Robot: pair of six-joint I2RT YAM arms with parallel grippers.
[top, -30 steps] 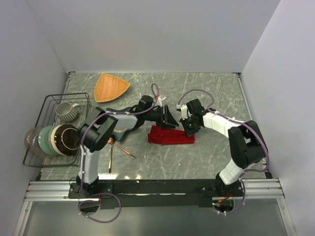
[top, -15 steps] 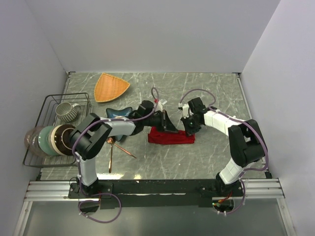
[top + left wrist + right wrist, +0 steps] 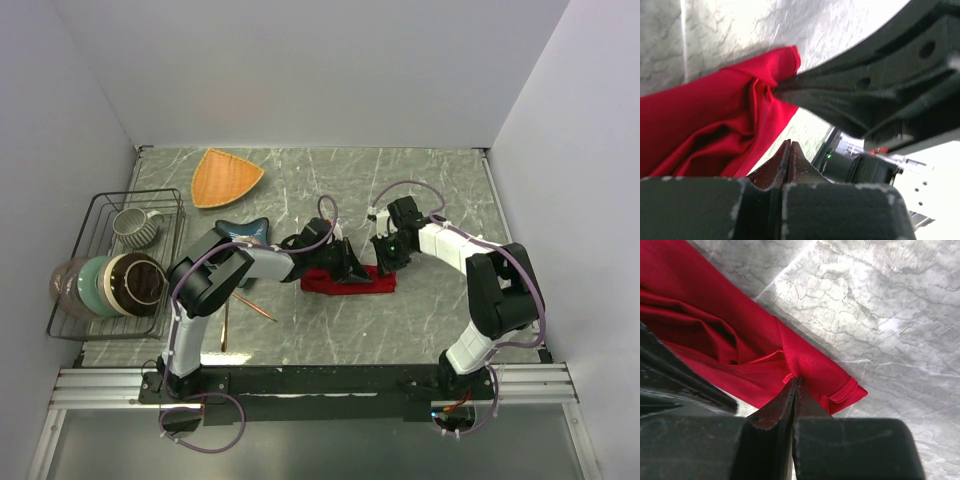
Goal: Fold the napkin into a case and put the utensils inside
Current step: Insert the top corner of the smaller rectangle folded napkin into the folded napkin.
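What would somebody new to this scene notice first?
The bright red napkin lies bunched mid-table, with both black arms meeting over it. The right gripper pinches a fold near its right end, and the left gripper is shut at its edge. After that, the orange triangular plate at the back left, and the wire rack of crockery on the left side.

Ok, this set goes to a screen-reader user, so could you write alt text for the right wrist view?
The right gripper, jaws shut, pinches a puckered fold of the red napkin near one hemmed corner. The crumpled napkin lies on the grey marbled table, which fills the upper right of the view.
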